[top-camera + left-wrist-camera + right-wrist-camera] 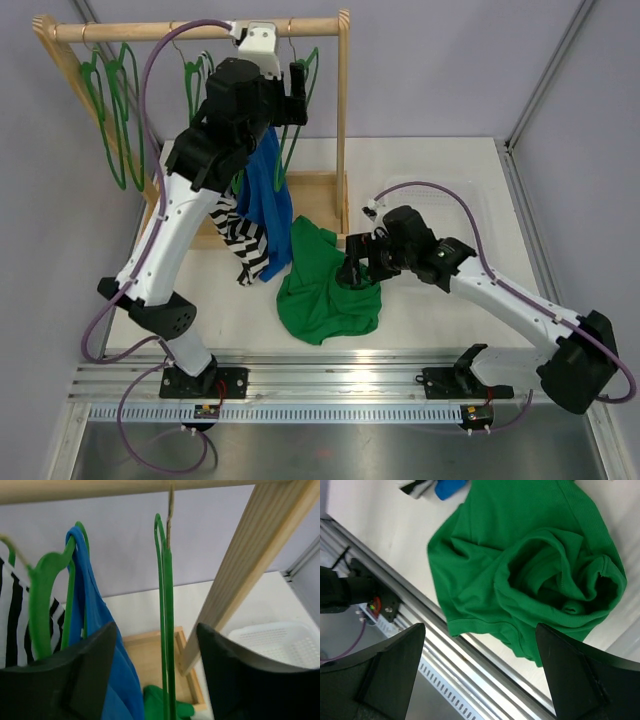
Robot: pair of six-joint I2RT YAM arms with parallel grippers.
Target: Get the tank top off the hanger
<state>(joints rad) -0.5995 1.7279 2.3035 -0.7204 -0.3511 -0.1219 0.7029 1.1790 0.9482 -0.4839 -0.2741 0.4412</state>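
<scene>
Found the left gripper (pixel 156 645) with jaws apart, gripping nothing, raised at the rack; saw a bare green hanger (pixel 167 630) hanging in the gap, clear of both fingers. Noted a blue garment (pixel 95 610) on its own hanger at 9 o'clock of that, a striped one (pixel 12 615) further the same way, and the wooden post (pixel 250 565) crowding in at 3 o'clock. Found the right gripper (pixel 480 630) spread wide and empty, low over the green tank top (pixel 520 555), which lay crumpled on the table (pixel 430 170), off any hanger, at 6 o'clock of the post's foot. Got the white basket (pixel 280 640) blurred from the left wrist, barely from above. Caught the metal rail (pixel 485 680) beside the top's hem from the right wrist and from above.
</scene>
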